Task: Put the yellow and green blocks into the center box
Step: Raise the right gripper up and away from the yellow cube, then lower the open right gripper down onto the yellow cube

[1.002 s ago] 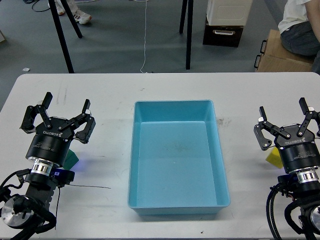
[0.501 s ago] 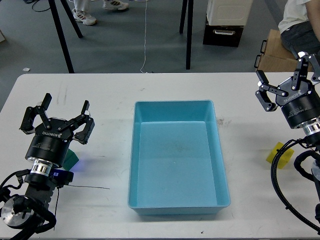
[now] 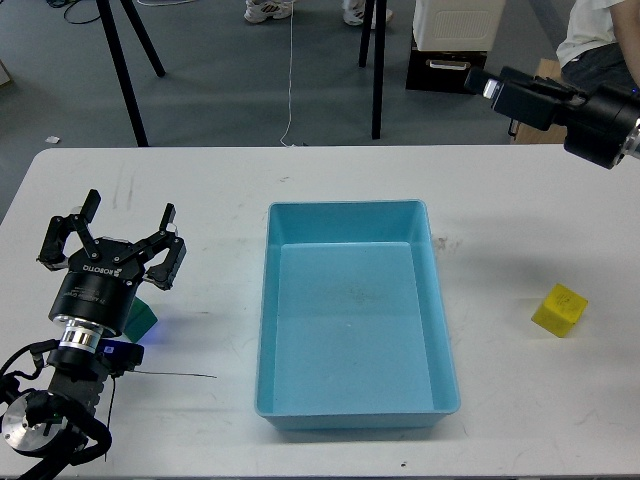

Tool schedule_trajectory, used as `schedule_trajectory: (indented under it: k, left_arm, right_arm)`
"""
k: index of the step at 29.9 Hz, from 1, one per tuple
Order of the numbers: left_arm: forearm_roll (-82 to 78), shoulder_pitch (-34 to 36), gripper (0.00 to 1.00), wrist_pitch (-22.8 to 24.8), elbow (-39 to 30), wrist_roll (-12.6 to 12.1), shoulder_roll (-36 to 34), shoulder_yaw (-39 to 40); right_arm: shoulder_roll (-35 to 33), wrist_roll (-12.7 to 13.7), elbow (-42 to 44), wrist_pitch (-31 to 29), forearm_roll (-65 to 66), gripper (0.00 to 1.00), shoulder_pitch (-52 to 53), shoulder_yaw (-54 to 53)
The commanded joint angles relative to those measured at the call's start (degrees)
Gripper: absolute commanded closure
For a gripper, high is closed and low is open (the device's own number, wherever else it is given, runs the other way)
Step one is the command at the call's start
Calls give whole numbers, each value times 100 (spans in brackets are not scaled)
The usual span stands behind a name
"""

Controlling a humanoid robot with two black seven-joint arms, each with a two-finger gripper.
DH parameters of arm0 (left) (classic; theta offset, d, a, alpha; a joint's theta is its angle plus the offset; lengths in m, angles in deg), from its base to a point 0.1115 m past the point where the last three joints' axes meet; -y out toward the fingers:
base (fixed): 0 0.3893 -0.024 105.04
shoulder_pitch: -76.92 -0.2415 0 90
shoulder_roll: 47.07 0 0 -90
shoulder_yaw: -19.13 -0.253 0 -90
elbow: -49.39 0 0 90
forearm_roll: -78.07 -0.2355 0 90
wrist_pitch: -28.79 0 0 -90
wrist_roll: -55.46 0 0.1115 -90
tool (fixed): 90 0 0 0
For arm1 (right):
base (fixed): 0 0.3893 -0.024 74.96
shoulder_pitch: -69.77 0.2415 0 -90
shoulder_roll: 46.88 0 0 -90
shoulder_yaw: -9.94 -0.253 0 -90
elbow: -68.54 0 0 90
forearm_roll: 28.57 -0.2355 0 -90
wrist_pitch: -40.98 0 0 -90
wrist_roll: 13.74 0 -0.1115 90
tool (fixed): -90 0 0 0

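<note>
The light-blue tray stands empty in the middle of the white table. The yellow block lies alone on the table to the right of the tray. The dark green block lies left of the tray, partly hidden behind my left wrist. My left gripper is open and empty, its fingers spread high above the table and pointing forward. My right gripper is raised high at the far right, far from the yellow block, dark and seen sideways; its fingers cannot be told apart.
A thin black cable lies on the table beside my left arm. Beyond the table's far edge stand black tripod legs, a box on the floor and a seated person.
My right arm has lifted from beside the yellow block and swung up toward the far right edge, leaving the block in full view. The left arm has barely moved.
</note>
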Motion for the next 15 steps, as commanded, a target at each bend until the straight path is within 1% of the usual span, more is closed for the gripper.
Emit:
schedule_trajectory:
  k: [1, 4, 7, 9, 12, 15]
  left_arm:
    - [-1, -7, 0, 0, 0, 0, 0, -8]
    - [-1, -7, 0, 0, 0, 0, 0, -8]
    - [-1, 2, 0, 0, 0, 0, 9, -8]
    - [-1, 2, 0, -9, 0, 0, 18, -8]
    - [-1, 2, 0, -9, 0, 0, 18, -8]
    - [-1, 2, 0, -9, 0, 0, 18, -8]
  right_arm:
    - [-641, 2, -153, -168, 535, 3, 858, 1486]
    - [-1160, 2, -592, -317, 677, 3, 1185, 2296]
    - [-1573, 2, -1092, -353, 756, 3, 1238, 2728]
    - [-1715, 2, -1296, -388, 1166, 4, 1203, 2948]
    - [-1742, 2, -1297, -379, 2054, 5, 1151, 3168]
    - [-1750, 2, -1288, -379, 2364, 5, 1072, 3309]
